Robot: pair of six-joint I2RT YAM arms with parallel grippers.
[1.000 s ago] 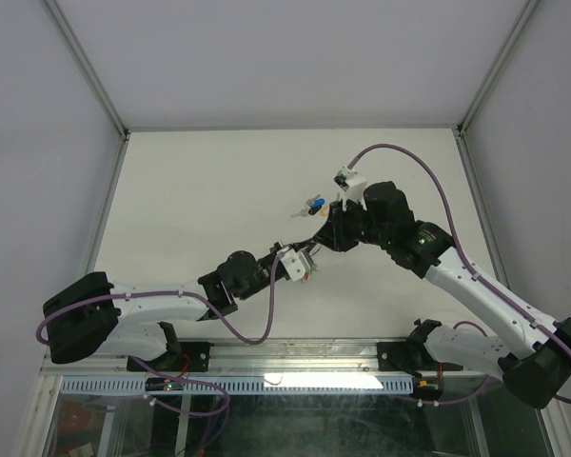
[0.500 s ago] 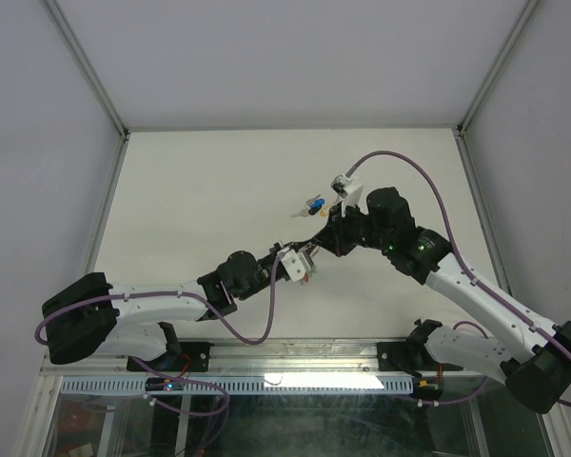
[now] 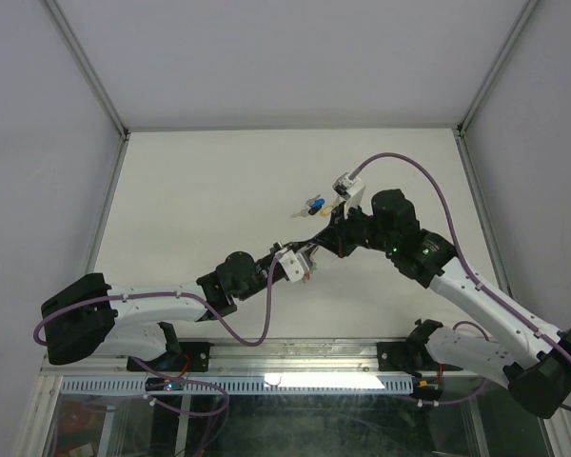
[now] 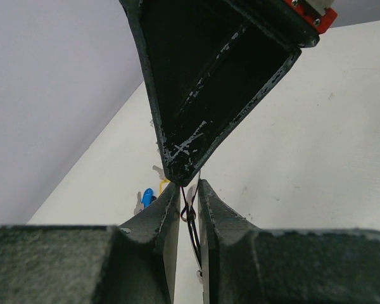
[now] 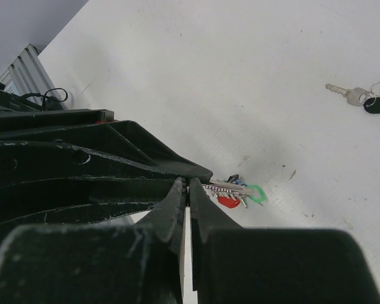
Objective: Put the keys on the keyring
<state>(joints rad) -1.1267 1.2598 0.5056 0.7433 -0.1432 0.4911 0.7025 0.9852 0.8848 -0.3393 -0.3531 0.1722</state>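
Observation:
My two grippers meet tip to tip above the middle of the table. The keyring (image 4: 190, 214), a thin wire ring, stands edge-on in the narrow gap of my left gripper (image 4: 189, 190), with light showing on both sides of the wire. My right gripper (image 5: 189, 185) is shut, pinching the top of the ring. Its bunch of green- and red-headed keys (image 5: 235, 192) hangs beside the tips. The loose keys (image 3: 311, 205) lie on the table just beyond: a grey one (image 5: 353, 95), a blue-headed one (image 4: 147, 196) and a yellow one (image 4: 164, 184).
A dark-headed key (image 5: 375, 106) lies among the loose ones. Grey walls with metal posts (image 3: 93, 74) close in the white table (image 3: 200, 190) at the back and sides. The purple cable (image 3: 428, 181) arcs over the right arm.
The right gripper has shut on the ring. The left jaws have eased slightly apart. The loose keys have not moved.

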